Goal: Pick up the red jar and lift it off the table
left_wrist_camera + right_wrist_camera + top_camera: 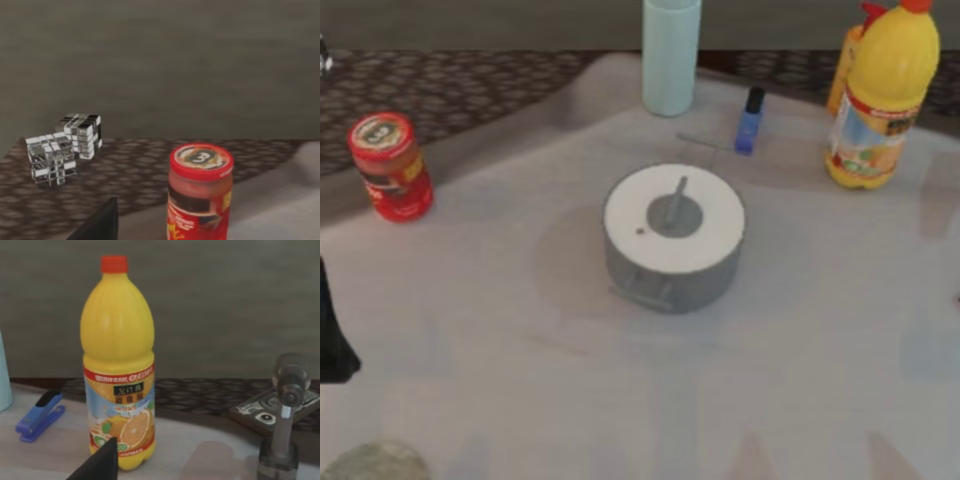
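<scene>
Surface: a wide surface (800, 350) draped in pale whitish-grey cloth with faint stains, edged at the far side by a dark patterned cover and a plain grey backdrop.
Red jar, place: the red jar (389, 165) stands upright near the surface's far left corner, well apart from everything else; the left wrist view faces it close up (200, 192).
Red jar, handling: I judge it light and stiff, a small plastic cylinder. Its smooth wall and glossy label band may be slippery, and the rounded base could let it tip if nudged.
Where to hold: across the straight body at the label band, below the wider red lid, which should check any slipping on the lift.
Left gripper: only a dark piece (334, 335) shows at the top view's left edge, nearer than the jar and apart from it. Its opening cannot be told; it holds nothing visible.
Right gripper: out of the top view; its wrist camera faces the yellow juice bottle (118, 362).
Others: a grey-and-white cooking pot at centre, a pale blue cup (670, 55), a blue stapler (750, 120).
</scene>
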